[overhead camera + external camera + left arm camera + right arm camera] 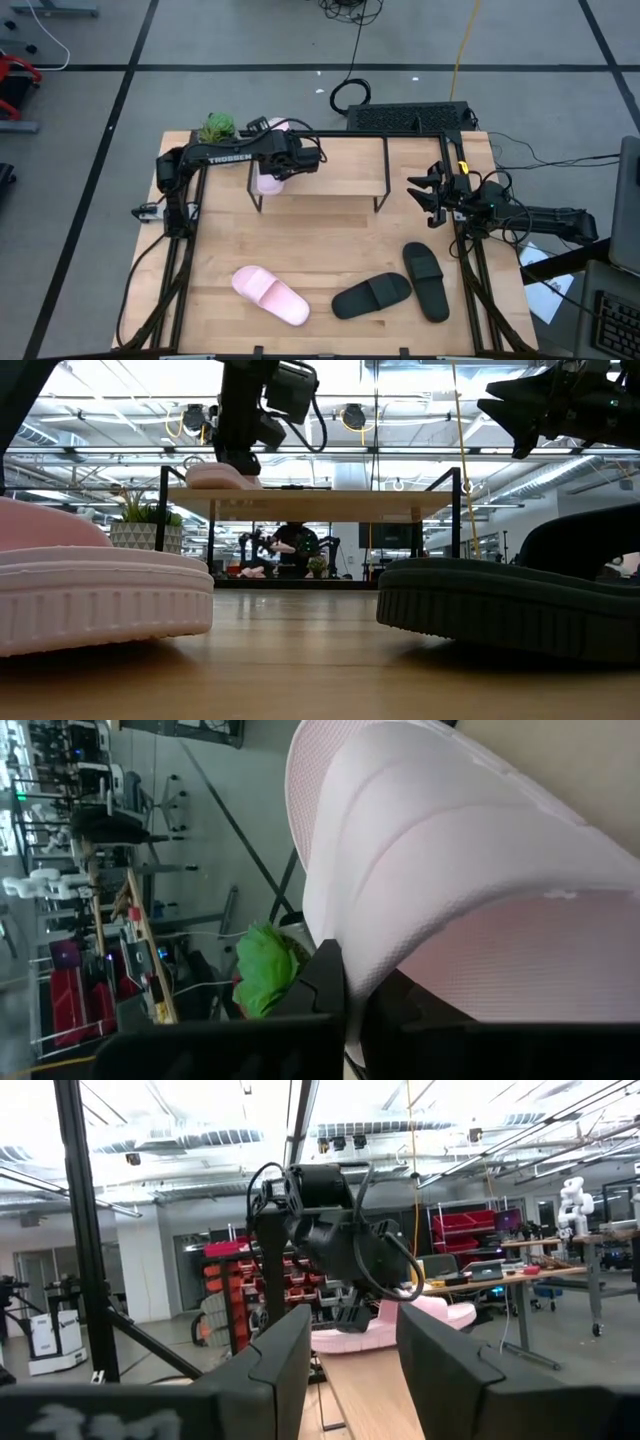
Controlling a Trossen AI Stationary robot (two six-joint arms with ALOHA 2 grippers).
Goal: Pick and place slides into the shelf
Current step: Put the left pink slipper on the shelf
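Left gripper reaches across, jaws clamped — right gripper hovers, jaws apart.

A small green potted plant stands at the table's upper left corner; a black box-like unit lies beyond the table's upper edge.

Your left wrist camera is filled mostly by a pale pink slide, its wide textured strap arching from the top centre down to the right edge. At the bottom, the left gripper has its dark fingers closed against the strap's lower edge. Just left of them you see a green plant. A light wooden surface shows in the upper right corner. The left side shows blurred room clutter.
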